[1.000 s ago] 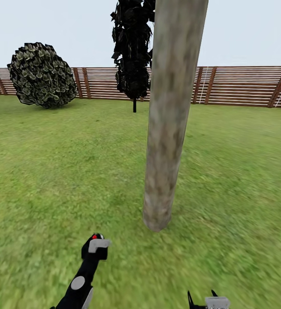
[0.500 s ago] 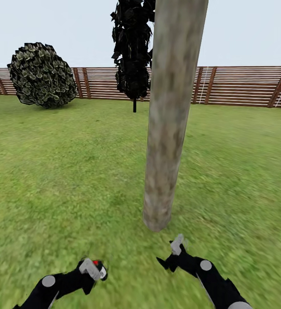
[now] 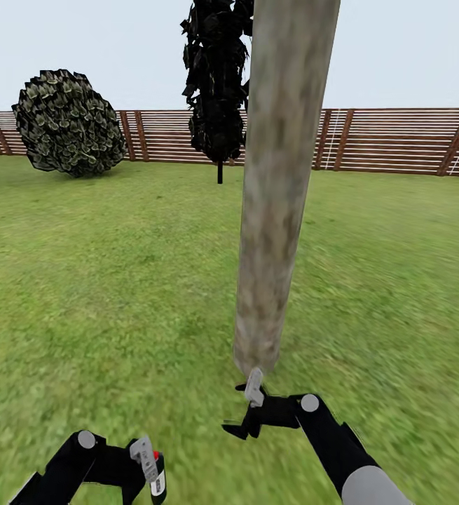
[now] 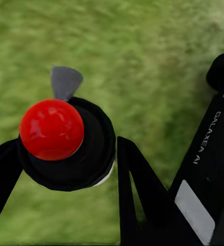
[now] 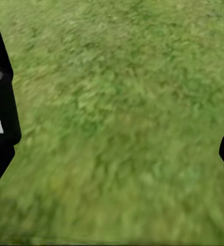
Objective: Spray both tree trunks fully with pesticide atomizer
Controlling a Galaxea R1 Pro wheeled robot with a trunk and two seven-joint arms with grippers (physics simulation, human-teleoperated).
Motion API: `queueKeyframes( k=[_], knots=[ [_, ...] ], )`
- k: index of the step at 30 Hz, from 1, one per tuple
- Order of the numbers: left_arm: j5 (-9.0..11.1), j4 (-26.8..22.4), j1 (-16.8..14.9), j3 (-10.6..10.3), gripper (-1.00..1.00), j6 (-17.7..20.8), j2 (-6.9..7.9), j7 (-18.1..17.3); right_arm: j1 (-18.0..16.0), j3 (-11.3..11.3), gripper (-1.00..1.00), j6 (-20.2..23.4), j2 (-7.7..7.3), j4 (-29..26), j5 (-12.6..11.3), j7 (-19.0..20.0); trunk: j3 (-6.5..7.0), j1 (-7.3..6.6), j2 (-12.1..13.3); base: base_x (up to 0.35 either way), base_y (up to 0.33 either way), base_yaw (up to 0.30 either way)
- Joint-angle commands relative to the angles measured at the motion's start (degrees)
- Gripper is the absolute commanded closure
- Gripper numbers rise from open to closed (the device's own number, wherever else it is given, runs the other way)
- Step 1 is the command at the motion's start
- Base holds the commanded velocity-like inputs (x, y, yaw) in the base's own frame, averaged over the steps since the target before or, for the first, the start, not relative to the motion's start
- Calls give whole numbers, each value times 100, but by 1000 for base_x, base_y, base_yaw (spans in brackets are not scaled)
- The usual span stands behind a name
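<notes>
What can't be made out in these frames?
- Atomizer: the left wrist view looks down on its red cap; the body below is hidden, and its nozzle direction is unclear.
- Tree trunk: cut off by the top edge of the head view; its far side is unseen.
- Pesticide coverage: no specks are discernible on the mottled bark.
- Right gripper: empty, with spread fingers; in the right wrist view its fingers are mostly cut off by the edges.

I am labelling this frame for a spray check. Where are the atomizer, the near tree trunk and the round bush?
atomizer [image 4: 52, 129], left wrist view, on its red cap.
tree trunk [image 3: 275, 210], head view, mid-height on the bark.
round bush [image 3: 68, 121], head view, middle of its foliage.
</notes>
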Motion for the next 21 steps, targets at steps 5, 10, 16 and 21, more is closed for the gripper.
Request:
queueKeyframes(
  k=[5,10,16,21],
  knots=[
    [-521,-1,-106,-54,100,9,-13,-244,0,749,-100,1,-13,-4,105,2,0,0,0,0,0,0],
    [-866,-2,-129,-63,100,5,-16,-487,0,923,-100,-1,-18,3,125,2,0,0,0,0,0,0],
    [-914,-2,-132,-65,100,5,-15,-522,0,939,100,-4,-27,-1,133,241,0,0,0,0,0,0],
    [-917,-2,-132,-74,100,5,-16,-529,0,940,100,-8,-35,-6,135,412,0,0,0,0,0,0]
  ],
)
